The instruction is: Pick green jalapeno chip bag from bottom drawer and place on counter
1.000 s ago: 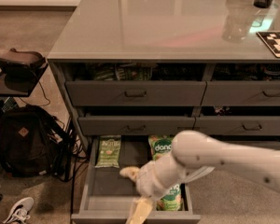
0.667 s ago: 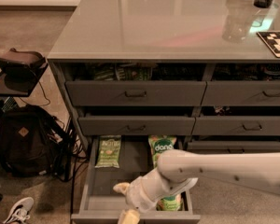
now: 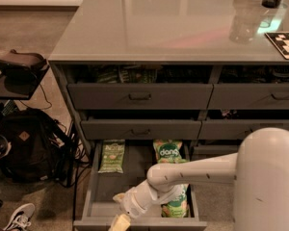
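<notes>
The glossy grey worktop (image 3: 149, 28) filled the view from 10 to 2 o'clock, with a checkered card (image 3: 284, 43) at its 3 o'clock edge. The robot's white arm (image 3: 197, 170) came in from 4 o'clock and reached across toward 7 o'clock. Below the two upper rows of drawers, the drawer (image 3: 93, 196) stood pulled open at 6 o'clock. A dark backpack (image 3: 26, 141) sat on the floor at 9 o'clock of it. Inside, a bright green dang bag (image 3: 167, 150) lay at the 1 o'clock corner, and a second one (image 3: 176, 206) lay at 4 o'clock, partly under the arm. The bag (image 3: 111, 155), pale olive green, lay flat at the 11 o'clock corner, well apart from the arm. The tool (image 3: 116, 210) hung over the 7 o'clock part of the drawer, near its front panel, spread wide and holding nothing, with the bag at its 12 o'clock.
</notes>
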